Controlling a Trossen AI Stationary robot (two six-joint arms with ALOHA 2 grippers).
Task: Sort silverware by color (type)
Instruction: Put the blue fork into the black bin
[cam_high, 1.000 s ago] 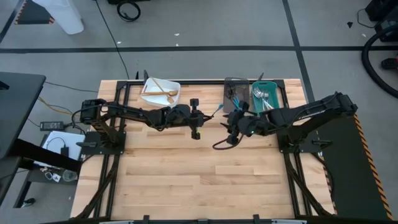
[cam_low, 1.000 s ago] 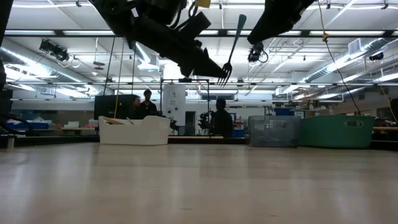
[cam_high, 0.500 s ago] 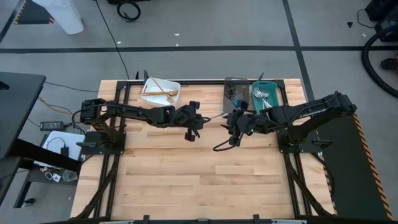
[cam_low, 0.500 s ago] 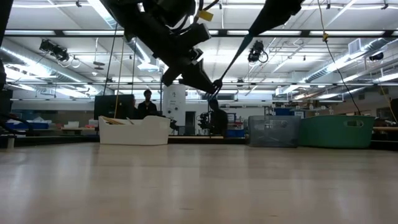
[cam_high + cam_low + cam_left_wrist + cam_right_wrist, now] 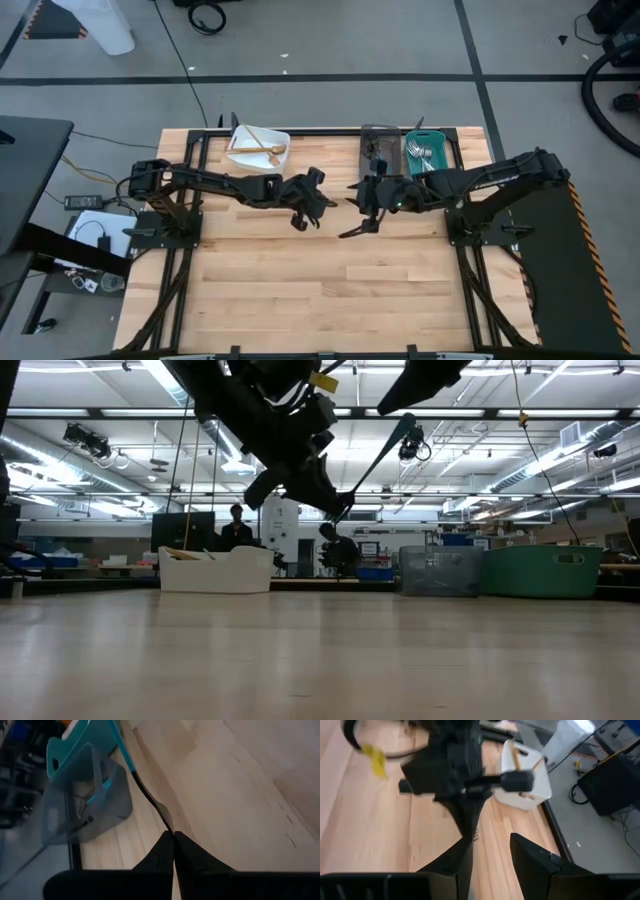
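Note:
A blue-handled fork (image 5: 121, 746) with a dark metal neck hangs in the air between my two arms over the middle of the table. My left gripper (image 5: 173, 838) is shut on its metal end. In the low view the fork (image 5: 377, 458) slants up from the left gripper (image 5: 340, 508) toward the right arm. My right gripper (image 5: 490, 838) faces the left gripper (image 5: 465, 775) with its fingers open. Whether it touches the handle I cannot tell. Both meet near the table's middle, the left gripper (image 5: 318, 197) beside the right gripper (image 5: 358, 195). My left gripper pinches the fork's metal end (image 5: 168, 824) between its two fingertips. The fingers lie roughly across the fork. The fork is lifted clear of the table, and its blue handle (image 5: 403, 426) slants upward, away from the fingers toward the right arm.
Three bins stand along the far edge: a white bin (image 5: 258, 148) with gold utensils, a grey bin (image 5: 377, 150) with blue-handled ones, and a teal bin (image 5: 426, 155) with silver ones. Bare wood lies nearer than the arms. A person (image 5: 237, 520) stands in the room behind.
The left gripper has turned and moved down, still holding the fork by its tine end. The fork, which hung steeply with its tines down, now slants with its handle up toward the right arm. The right gripper has shifted slightly toward the table's left.

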